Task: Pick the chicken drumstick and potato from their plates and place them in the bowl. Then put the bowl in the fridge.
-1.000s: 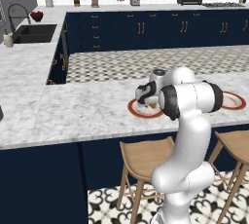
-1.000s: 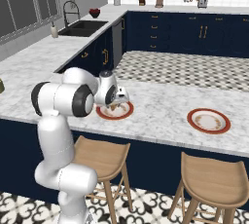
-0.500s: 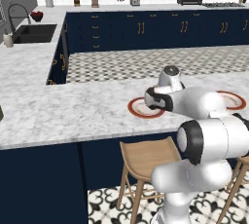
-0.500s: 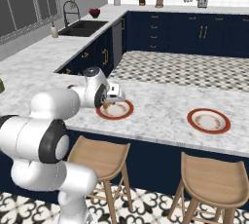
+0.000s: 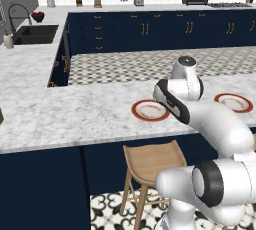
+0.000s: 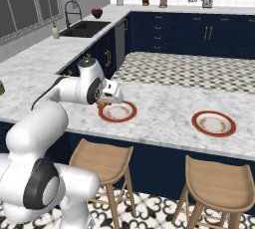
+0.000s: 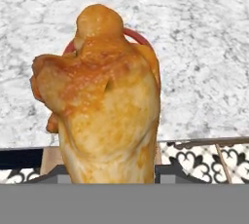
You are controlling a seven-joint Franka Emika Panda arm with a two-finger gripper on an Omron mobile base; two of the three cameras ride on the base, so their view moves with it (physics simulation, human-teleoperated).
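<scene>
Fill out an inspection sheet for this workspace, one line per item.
Surface: white marble counter.
Job's things: chicken drumstick gripped in the claw, above the near plate; second plate lies farther along the counter, bare; potato, bowl and fridge not made out.
Clutter: nothing seen on the near counter.
Grippers: claw shut on the drumstick.
Cables: nothing seen.
Surroundings: two wooden stools, sink, navy cabinets.

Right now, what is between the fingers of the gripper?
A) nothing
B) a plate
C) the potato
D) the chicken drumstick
D: in the hand view the golden-brown, lumpy chicken drumstick stands right between the two dark finger tips of the gripper, lifted above the red-rimmed plate on the marble counter.
</scene>
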